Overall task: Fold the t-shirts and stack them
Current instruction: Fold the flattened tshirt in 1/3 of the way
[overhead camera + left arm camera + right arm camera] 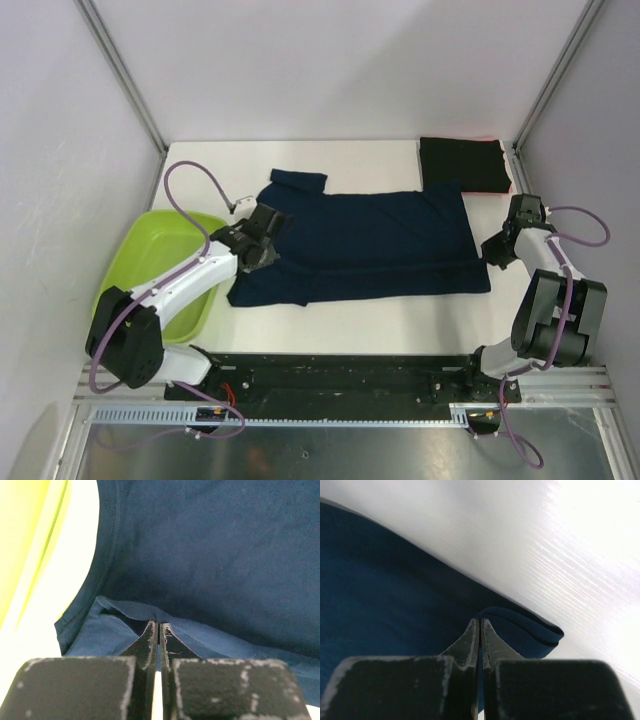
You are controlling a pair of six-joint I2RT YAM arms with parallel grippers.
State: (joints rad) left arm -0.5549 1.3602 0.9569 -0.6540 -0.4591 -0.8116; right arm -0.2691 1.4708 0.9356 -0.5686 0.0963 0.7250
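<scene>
The dark navy t-shirt (pixel 365 245) lies spread across the middle of the table, one sleeve (pixel 298 182) sticking out at the back left. My left gripper (pixel 262 243) sits over its left end, shut on a fold of the navy cloth (pixel 200 555), as the left wrist view shows (pixel 158 625). My right gripper (pixel 492 250) is at the shirt's right edge, shut on a doubled hem of the navy shirt (pixel 380 600), as the right wrist view shows (pixel 479 622). The black t-shirt (pixel 462 163) lies folded at the back right, a red-pink edge (pixel 511 184) showing beneath it.
A lime-green plastic tub (pixel 170 270) stands at the left, under my left arm. Grey walls with metal posts close in the table on three sides. A black rail (pixel 330 378) runs along the near edge.
</scene>
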